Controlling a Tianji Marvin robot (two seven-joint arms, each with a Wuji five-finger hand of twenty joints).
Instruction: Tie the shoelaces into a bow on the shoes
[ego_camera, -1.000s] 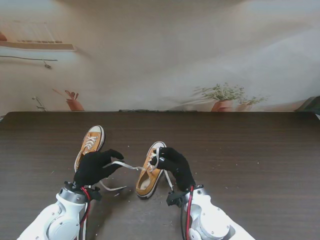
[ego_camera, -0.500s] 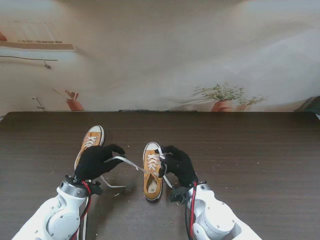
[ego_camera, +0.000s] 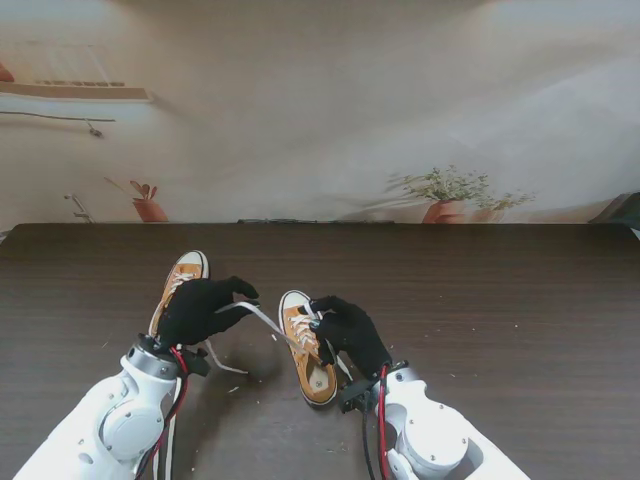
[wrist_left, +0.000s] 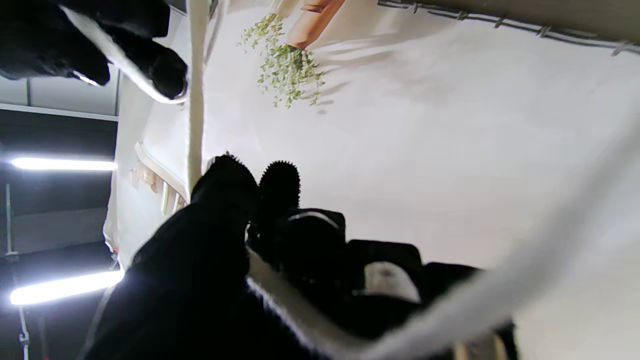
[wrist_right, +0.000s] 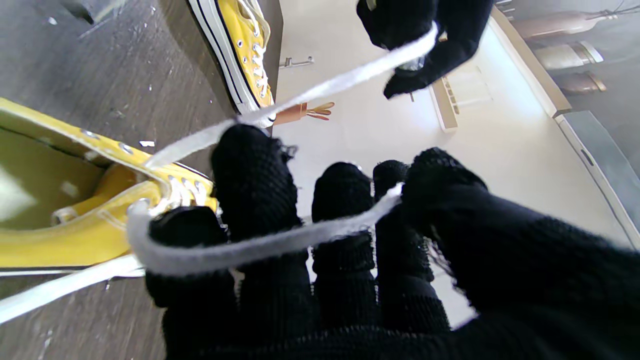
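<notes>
Two yellow sneakers with white laces lie on the dark table. The nearer shoe (ego_camera: 306, 346) sits between my hands, its toe pointing away and to the left. My left hand (ego_camera: 200, 310), black-gloved, is shut on a white lace (ego_camera: 268, 322) stretched from that shoe. My right hand (ego_camera: 348, 332) rests at the shoe's right side, shut on the other lace (wrist_right: 260, 246), which crosses its fingers (wrist_right: 252, 165). The second shoe (ego_camera: 180, 282) lies farther left, partly hidden by my left hand. In the right wrist view the left hand (wrist_right: 420, 30) pinches the taut lace (wrist_right: 320, 90).
The dark wood table (ego_camera: 480, 300) runs wide to the right and far side. A loose lace end (ego_camera: 222, 362) trails on the table near my left wrist. Small white crumbs (ego_camera: 232, 388) dot the surface near the shoes.
The nearer shoe has swung round, its toe turning from the right to the left. My left hand has moved slightly away from me, pulling the lace taut. The right hand stayed at the shoe.
</notes>
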